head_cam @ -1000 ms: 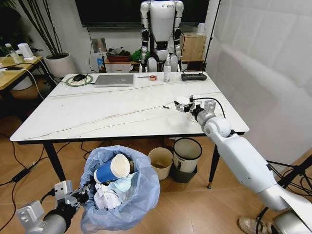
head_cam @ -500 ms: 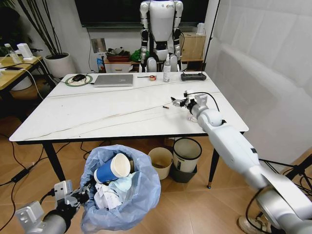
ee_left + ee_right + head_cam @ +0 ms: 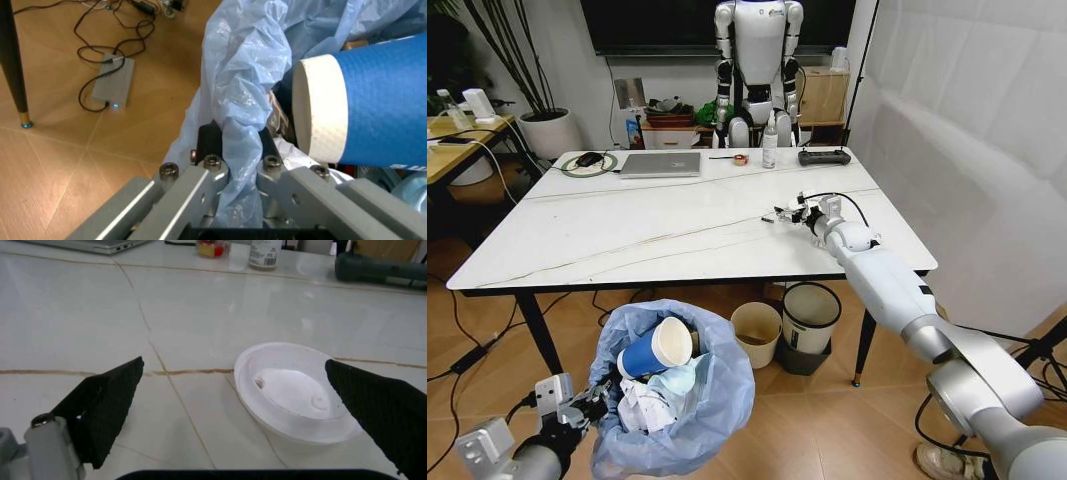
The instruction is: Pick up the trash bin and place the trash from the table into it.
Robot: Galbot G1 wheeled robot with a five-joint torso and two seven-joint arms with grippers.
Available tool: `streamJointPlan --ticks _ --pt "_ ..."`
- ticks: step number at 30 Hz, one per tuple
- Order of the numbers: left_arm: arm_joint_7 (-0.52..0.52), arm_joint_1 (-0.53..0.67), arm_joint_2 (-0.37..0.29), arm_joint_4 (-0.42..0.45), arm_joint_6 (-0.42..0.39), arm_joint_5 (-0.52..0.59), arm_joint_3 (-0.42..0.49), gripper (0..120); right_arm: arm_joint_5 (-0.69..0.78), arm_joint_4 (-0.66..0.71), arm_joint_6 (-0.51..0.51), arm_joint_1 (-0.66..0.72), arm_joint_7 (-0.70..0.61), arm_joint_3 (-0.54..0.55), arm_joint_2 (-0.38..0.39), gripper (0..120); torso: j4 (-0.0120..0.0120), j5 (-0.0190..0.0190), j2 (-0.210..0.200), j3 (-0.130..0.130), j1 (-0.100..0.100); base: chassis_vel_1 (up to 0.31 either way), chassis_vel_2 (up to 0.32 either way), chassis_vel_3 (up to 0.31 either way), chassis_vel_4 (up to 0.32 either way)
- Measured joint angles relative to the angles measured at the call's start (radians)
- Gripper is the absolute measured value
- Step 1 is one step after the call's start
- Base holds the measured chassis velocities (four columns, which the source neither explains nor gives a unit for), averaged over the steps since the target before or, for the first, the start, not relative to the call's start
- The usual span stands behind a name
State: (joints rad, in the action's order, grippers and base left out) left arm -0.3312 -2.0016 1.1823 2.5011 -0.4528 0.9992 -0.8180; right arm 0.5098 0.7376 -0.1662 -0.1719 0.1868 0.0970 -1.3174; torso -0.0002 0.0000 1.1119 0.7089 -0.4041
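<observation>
The right tool (image 3: 233, 405) hovers low over the counter (image 3: 627, 230) with its black fingers (image 3: 103, 405) spread wide, a white lid (image 3: 297, 390) lying on the marble between them, nearer one finger than the other. In the head view this tool (image 3: 789, 213) sits out toward the counter's right side. The left tool (image 3: 235, 150) is clamped on the crinkled blue bag at the rim of the trash bin (image 3: 677, 385), held low in front of the counter. A blue paper cup (image 3: 655, 348) and crumpled white paper (image 3: 642, 408) lie inside the bin.
</observation>
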Motion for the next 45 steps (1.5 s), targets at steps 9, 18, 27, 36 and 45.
streamJointPlan --ticks 9,18,27,36,45 --pt "0.001 -0.002 0.003 0.0 0.001 -0.003 0.002 0 -0.025 -0.043 -0.003 0.016 0.011 0.008 -0.005 100 0.0001 0.0 0.0 0.0 0.0 0.0 0.0 0.0 0.0" --pt "0.002 -0.002 0.0 0.0 0.003 -0.003 0.001 0 -0.032 -0.062 -0.003 0.022 0.014 0.011 -0.009 100 0.0002 0.0001 0.0 0.0 0.0 0.0 0.0 0.0 0.0" --pt "0.002 0.004 -0.005 0.0 0.003 -0.001 0.002 0 -0.036 -0.067 -0.003 0.022 0.015 0.011 -0.008 100 0.0001 0.0 0.0 0.0 0.0 0.0 0.0 0.0 0.0" --pt "0.002 0.008 -0.01 -0.001 0.003 0.003 0.002 0 -0.039 -0.07 -0.004 0.022 0.016 0.012 -0.012 99 0.0002 0.0 0.0 0.0 0.0 0.0 0.0 0.0 0.0" --pt "0.002 0.012 -0.011 -0.001 0.003 0.004 0.002 0 -0.041 -0.07 -0.004 0.018 0.019 0.012 -0.007 99 0.0001 0.0 0.0 0.0 0.0 0.0 0.0 0.0 0.0"
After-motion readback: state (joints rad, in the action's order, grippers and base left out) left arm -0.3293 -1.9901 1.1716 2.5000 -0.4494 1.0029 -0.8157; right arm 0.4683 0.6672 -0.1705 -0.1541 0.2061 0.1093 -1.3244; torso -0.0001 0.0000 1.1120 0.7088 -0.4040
